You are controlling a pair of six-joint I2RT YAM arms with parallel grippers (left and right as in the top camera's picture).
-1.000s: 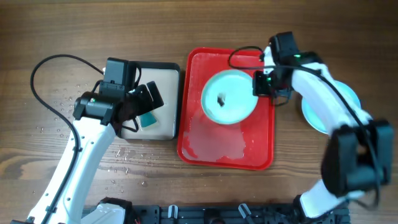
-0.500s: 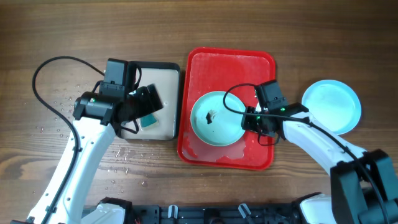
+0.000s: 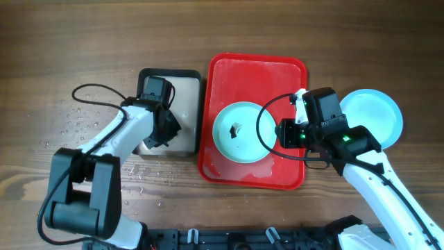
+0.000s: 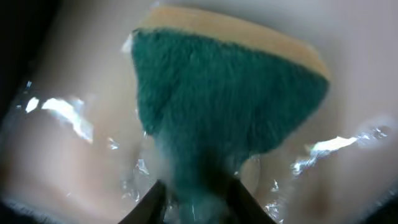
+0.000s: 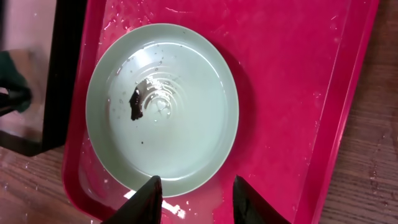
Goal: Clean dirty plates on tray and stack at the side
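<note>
Left wrist view alone shows left tool [image 4: 199,199] pinching the sponge [image 4: 230,93].

The tray [image 3: 257,73] is red and rectangular, with rounded corners and a raised rim. It lies flat, and its floor is wet. One plate [image 3: 229,146], round and pale blue-white, lies face up in the tray's left half, wet, with a small dark smear [image 3: 236,129] at centre. A second plate [image 3: 378,111] lies right of the tray, apart from it, partly hidden, its visible face clean.
</note>
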